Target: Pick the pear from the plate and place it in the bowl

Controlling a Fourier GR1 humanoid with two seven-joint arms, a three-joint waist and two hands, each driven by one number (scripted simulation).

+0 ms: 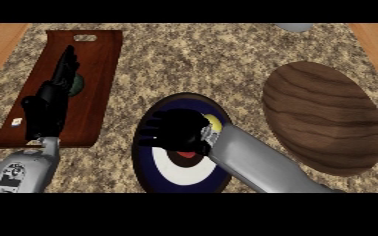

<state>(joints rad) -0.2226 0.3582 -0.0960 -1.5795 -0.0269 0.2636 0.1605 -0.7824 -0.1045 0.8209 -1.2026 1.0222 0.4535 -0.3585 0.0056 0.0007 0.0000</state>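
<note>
A dark blue plate (171, 176) with a white ring and a red centre lies at the front middle of the counter. My right hand (176, 131) is low over it, palm down, its fingers stretched out to the left. Only a yellow sliver of the pear (215, 123) shows at the hand's far side near the wrist; the hand hides the remainder. The brown wooden bowl (321, 115) stands to the right of the plate with nothing in it. At the left, my left hand (50, 105) rests open with fingers up, above a cutting board.
A reddish-brown cutting board (100, 75) with a handle slot lies at the left. A dark green round thing (77, 84) on it is partly hidden behind my left hand. A grey object (295, 27) shows at the far edge, top right.
</note>
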